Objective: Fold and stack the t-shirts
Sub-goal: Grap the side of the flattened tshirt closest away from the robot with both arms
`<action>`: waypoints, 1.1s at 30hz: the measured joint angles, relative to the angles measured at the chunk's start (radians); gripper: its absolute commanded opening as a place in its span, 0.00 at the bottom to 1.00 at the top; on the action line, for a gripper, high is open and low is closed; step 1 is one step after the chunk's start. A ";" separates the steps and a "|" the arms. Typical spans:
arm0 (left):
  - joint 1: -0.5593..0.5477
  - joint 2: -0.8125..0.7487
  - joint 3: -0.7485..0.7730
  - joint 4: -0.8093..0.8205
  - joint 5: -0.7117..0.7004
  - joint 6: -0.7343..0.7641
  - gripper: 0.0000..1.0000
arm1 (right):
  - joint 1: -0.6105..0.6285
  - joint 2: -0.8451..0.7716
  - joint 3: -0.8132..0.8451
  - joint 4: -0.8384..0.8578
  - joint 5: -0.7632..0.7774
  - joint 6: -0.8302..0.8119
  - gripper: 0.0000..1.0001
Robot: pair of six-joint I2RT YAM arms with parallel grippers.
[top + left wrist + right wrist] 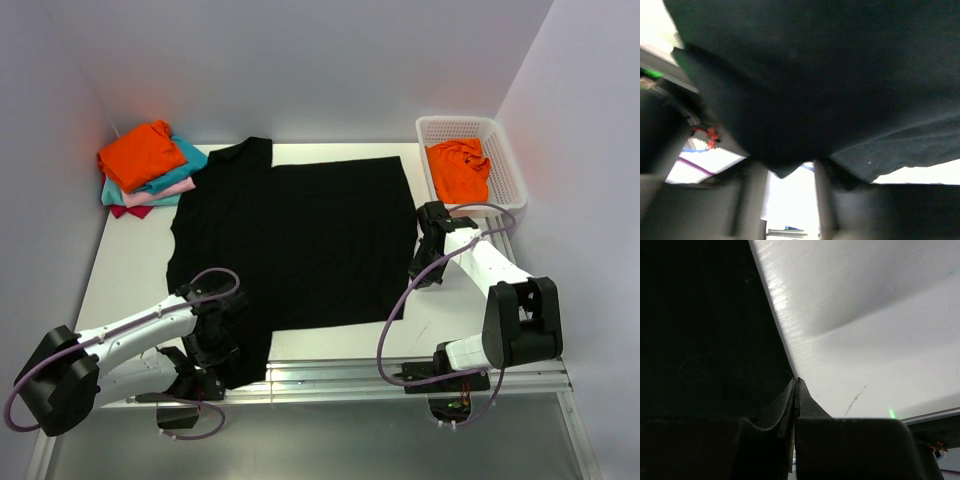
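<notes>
A large black t-shirt (290,240) lies spread flat in the middle of the table, one sleeve reaching to the near edge. My left gripper (216,345) is at its near-left corner. In the left wrist view black cloth (815,75) covers the top, and the left gripper (790,175) is open, a cloth corner dangling over the gap. My right gripper (421,268) is at the shirt's right hem. The right wrist view shows the right gripper (797,381) shut, tips at the edge of the black cloth (700,330); whether cloth is pinched is unclear. Folded t-shirts (148,165) are stacked back left, orange on top.
A white lattice basket (505,150) stands at the back right with a crumpled orange shirt (458,168) inside. Bare white table (130,260) shows left of the black shirt, and more bare table (865,315) lies right of its hem. A metal rail (340,375) runs along the near edge.
</notes>
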State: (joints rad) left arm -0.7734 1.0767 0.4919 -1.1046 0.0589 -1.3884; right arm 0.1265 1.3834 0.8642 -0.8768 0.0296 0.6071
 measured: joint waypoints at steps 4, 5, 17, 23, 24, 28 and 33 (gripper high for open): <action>-0.006 -0.021 0.002 -0.019 -0.006 -0.045 0.05 | 0.000 -0.001 0.000 -0.003 -0.005 -0.003 0.00; -0.008 -0.036 0.006 -0.020 -0.008 -0.057 0.01 | 0.000 -0.001 0.000 -0.003 -0.005 -0.003 0.00; -0.011 -0.084 0.332 -0.161 -0.148 -0.093 0.00 | -0.007 -0.037 0.062 -0.040 -0.004 -0.002 0.00; -0.011 0.008 0.377 -0.164 -0.166 -0.060 0.00 | -0.005 -0.053 0.088 -0.035 -0.081 -0.010 0.48; -0.011 0.019 0.377 -0.160 -0.166 -0.055 0.00 | 0.003 -0.051 0.095 -0.037 -0.085 -0.015 0.48; -0.011 0.043 0.376 -0.129 -0.162 -0.034 0.00 | 0.057 -0.020 0.148 -0.032 -0.102 -0.009 0.50; -0.011 0.046 0.351 -0.087 -0.153 -0.017 0.00 | 0.153 0.056 0.180 -0.014 -0.101 0.014 0.49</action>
State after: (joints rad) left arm -0.7845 1.1229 0.8429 -1.1912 -0.0940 -1.4052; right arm 0.2798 1.4399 1.0443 -0.8913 -0.0711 0.6212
